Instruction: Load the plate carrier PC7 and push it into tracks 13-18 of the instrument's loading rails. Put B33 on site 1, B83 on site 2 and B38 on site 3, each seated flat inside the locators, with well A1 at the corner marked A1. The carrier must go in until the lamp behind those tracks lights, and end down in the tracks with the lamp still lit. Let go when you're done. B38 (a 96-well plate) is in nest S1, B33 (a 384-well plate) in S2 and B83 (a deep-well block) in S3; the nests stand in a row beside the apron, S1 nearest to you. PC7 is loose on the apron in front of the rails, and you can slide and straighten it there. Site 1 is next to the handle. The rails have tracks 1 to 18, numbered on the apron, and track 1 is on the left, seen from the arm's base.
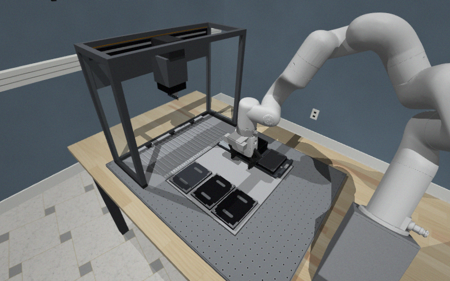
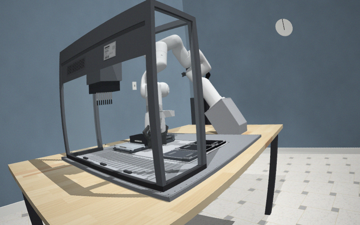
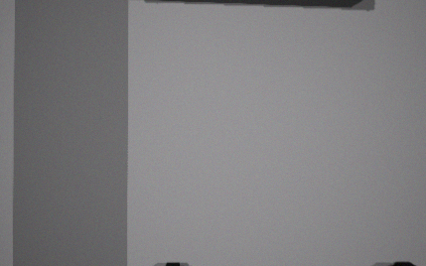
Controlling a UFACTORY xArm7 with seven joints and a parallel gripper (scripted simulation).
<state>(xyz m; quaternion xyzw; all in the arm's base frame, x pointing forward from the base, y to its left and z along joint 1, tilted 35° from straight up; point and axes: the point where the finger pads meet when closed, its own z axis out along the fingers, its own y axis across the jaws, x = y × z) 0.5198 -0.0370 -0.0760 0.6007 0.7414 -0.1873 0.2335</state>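
Wrist cam is mostly plain pale grey surface; only a sliver of a dark flat nest edge (image 3: 254, 2) shows, chopped off by the top border. The black pincer's fingertips barely poke in at the bottom. From the back, the dark grey instrument frame post (image 2: 155, 111) covers only part of the pincer. Track numbers on the apron near the counter's middle are too tiny to read.
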